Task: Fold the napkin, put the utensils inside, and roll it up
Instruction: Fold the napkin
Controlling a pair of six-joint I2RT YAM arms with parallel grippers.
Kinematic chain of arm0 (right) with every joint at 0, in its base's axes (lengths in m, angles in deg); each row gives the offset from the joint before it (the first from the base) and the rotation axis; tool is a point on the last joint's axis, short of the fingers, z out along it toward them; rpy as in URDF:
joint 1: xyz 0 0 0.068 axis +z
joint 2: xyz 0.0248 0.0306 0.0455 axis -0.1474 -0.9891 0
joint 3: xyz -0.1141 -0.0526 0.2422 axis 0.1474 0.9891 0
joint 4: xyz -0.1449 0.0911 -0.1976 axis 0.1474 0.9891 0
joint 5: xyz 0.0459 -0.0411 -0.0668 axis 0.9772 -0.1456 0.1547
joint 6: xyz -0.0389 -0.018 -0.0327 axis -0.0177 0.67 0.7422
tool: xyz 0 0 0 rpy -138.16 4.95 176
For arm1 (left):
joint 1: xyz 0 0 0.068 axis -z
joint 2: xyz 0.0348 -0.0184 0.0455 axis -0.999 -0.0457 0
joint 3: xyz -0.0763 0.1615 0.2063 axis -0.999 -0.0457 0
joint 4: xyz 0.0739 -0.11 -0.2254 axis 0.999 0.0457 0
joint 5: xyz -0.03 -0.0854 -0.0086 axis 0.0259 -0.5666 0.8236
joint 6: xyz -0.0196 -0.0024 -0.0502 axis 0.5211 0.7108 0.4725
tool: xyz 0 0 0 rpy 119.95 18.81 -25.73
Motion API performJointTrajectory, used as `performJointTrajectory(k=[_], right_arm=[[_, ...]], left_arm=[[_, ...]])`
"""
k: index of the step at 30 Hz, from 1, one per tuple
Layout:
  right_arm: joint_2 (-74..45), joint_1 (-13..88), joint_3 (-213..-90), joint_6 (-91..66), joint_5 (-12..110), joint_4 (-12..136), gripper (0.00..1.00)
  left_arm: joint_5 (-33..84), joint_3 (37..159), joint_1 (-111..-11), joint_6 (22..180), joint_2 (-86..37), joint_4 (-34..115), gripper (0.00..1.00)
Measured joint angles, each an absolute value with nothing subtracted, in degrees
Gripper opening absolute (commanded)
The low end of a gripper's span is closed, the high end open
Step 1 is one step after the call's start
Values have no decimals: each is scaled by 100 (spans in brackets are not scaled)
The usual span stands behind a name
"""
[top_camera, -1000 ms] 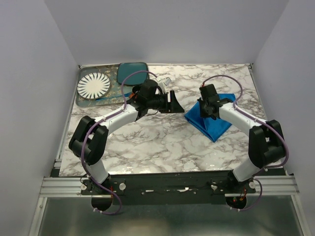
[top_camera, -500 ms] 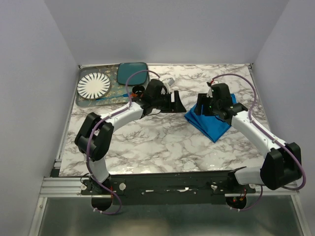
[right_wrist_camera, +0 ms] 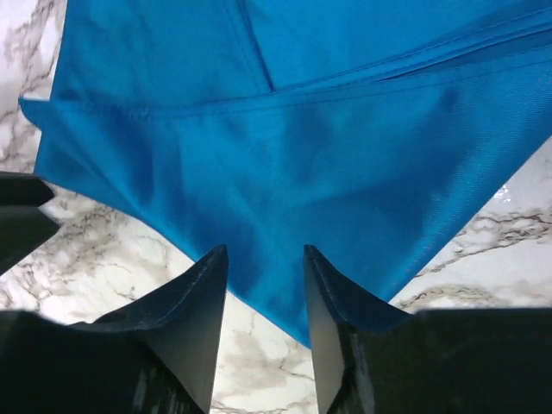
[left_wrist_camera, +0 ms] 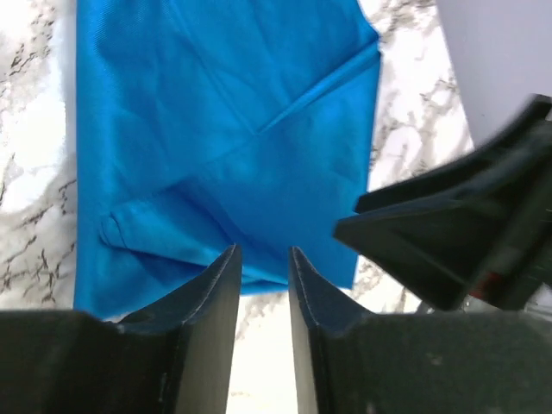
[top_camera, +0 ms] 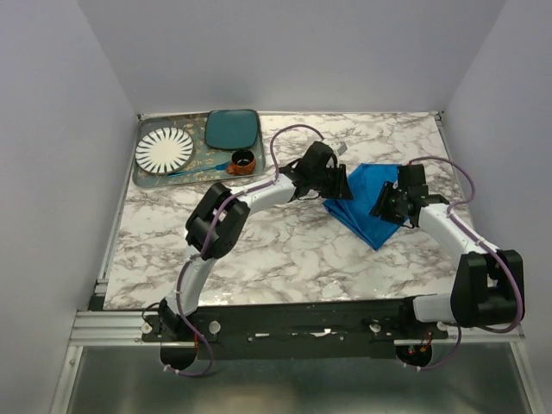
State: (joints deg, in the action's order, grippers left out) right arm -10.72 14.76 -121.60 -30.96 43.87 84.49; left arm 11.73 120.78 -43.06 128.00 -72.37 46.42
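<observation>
Now left tool [left_wrist_camera: 263,255] and right tool [right_wrist_camera: 266,255] sit over the napkin [top_camera: 368,224] edges, newly swung in, both slightly spread and empty; fold looks about to start.

The napkin [right_wrist_camera: 345,172] is finely woven blue cloth with a faint sheen and stitched hem; the marbled tabletop [top_camera: 285,250] looks smooth and glossy.
</observation>
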Motion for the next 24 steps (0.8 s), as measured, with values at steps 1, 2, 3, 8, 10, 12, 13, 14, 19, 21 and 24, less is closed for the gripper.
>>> performJointTrajectory(k=[1,2,3,8,10,12,13,14,19,21,24], right_arm=[[-1072,1419,-12160,-3101,4407,8447,47],[-1072,1321,-12160,-3127,4422,8447,47],[-1072,1225,-12157,-3177,4442,8447,47],[-1070,353,-12050,-3450,4538,8432,48],[-1070,3,-12024,-3531,4505,8447,48],[-1072,-301,-12026,-3579,4470,8456,48],[-1072,-375,-12028,-3595,4459,8462,48],[-1114,-478,-12055,-3595,4435,8480,48],[-1623,-666,-12496,-3557,4350,8499,33],[-1833,-666,-12704,-3483,4346,8499,31],[-2139,-670,-12925,-3363,4297,8469,31]], left_arm=[[1164,12144,-4306,12803,-7333,4648,33],[1149,12242,-4306,12800,-7477,4686,33],[1140,12332,-4306,12794,-7611,4714,33],[1169,12483,-4333,12630,-7864,4983,32],[1199,12568,-4333,12525,-7875,5118,30],[1223,12644,-4333,12468,-7875,5210,29],[1250,12682,-4333,12440,-7875,5232,29],[1261,12710,-4333,12424,-7875,5271,29],[1368,12716,-4343,12337,-7875,5545,28],[1387,12716,-4352,12302,-7875,5628,27],[1451,12716,-4381,12230,-7873,5781,26]])
